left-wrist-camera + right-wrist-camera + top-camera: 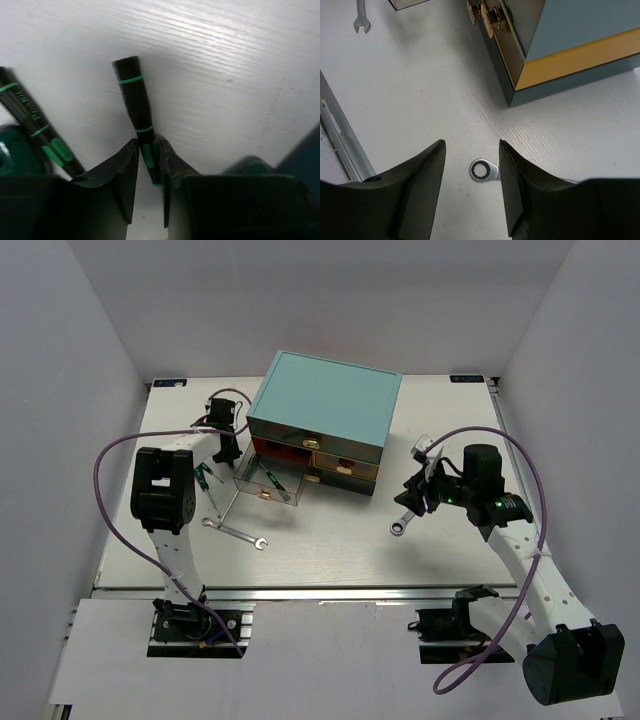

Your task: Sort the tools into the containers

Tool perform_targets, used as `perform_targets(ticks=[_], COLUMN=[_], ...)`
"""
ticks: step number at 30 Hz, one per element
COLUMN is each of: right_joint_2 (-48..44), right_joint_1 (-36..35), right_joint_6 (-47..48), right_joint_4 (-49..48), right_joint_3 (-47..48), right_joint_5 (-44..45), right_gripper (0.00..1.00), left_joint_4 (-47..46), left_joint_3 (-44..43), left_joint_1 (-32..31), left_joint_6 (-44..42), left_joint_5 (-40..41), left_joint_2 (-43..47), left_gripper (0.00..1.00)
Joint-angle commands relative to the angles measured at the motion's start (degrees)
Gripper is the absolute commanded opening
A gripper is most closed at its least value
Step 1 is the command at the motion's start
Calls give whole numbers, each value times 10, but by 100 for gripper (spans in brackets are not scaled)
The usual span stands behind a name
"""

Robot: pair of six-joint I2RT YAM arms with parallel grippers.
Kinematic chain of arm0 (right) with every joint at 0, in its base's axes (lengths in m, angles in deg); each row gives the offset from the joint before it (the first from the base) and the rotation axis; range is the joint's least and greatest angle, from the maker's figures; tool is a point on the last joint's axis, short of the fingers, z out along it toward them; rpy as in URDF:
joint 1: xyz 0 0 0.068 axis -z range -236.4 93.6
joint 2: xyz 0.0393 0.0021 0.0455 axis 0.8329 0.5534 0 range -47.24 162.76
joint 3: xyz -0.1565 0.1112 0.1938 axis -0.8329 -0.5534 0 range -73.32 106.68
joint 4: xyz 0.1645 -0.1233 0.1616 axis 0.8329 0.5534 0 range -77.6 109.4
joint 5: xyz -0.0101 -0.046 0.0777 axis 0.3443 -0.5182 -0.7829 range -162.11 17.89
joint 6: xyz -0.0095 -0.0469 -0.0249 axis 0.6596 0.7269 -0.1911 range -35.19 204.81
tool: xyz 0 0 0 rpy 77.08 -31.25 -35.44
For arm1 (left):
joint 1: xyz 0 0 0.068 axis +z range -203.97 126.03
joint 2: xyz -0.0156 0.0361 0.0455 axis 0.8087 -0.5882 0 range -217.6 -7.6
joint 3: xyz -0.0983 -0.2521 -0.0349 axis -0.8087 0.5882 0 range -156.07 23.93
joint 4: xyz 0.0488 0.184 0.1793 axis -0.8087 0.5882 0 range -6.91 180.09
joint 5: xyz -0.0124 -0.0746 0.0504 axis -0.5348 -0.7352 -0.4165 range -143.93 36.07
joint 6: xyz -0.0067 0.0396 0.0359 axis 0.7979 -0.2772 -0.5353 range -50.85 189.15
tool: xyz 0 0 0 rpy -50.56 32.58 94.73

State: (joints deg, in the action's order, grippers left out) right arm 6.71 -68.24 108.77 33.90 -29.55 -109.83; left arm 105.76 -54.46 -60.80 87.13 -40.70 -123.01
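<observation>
White woodgrain table point(330, 560) inside plain white-walled enclosure point(80, 350); even, soft light.

Overhead view faces down; wrist views hug the table point(330, 550).

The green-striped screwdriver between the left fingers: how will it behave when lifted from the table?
The screwdriver looks stiff and should keep its shape. Its round, smooth handle may roll on the flat table if nudged. The fingers grip near one end, so it may tilt when raised.

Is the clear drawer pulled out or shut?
Pulled out. The clear drawer juts from the chest onto the table, with one screwdriver inside.
</observation>
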Motion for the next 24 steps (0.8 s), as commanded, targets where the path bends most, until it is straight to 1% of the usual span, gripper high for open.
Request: perform_targets(ticks=[1, 3, 4, 5, 7, 8, 12, 15, 16, 18, 19, 22, 23, 24], right_joint_2=[-10, -11, -12, -12, -15, -15, -16, -16, -16, -17, -17, -20, -21, -22], right_joint_1=[1, 1, 1, 1, 1, 1, 2, 1, 1, 1, 2, 2, 1, 1], right_joint_6=[-5, -6, -7, -7, -5, -5, -5, -6, -7, -10, -11, -13, -13, -13], right_joint_4=[-20, -21, -21, -20, -19, -18, -16, -17, -19, -20, -22, -23, -23, -22], right_joint_3=[14, 14, 15, 16, 18, 18, 22, 25, 25, 25, 25, 21, 19, 19], right_joint_5=[0, 1, 0, 1, 2, 2, -1, -3, -3, -3, -3, -3, -3, -4], right_gripper=[52, 52, 53, 53, 53, 52, 52, 52, 52, 52, 52, 52, 52, 52], left_joint_4=[38, 47, 52, 53, 52, 54, 55, 67, 76, 85, 88, 96, 98, 103], left_joint_3=[5, 3, 5, 7, 10, 8, -13, -32, -33, -20, -1, 39, 64, 75], left_joint_1=[-7, -7, -6, -7, -7, -6, -3, 6, 6, 7, 8, 9, 11, 11], left_joint_6=[0, 3, 6, 8, 16, 21, 33, 52, 57, 78, 84, 108, 112, 118], left_joint_5=[57, 57, 57, 57, 55, 50, 19, -4, -4, -3, -5, -9, -14, -24], left_joint_2=[-2, -14, -15, -15, -4, 1, 46, 95, 125, 160, 196, 250, 285, 301], left_gripper=[32, 28, 24, 17, 8, 1, 0, 0, 0, 0, 0, 0, 0, 0])
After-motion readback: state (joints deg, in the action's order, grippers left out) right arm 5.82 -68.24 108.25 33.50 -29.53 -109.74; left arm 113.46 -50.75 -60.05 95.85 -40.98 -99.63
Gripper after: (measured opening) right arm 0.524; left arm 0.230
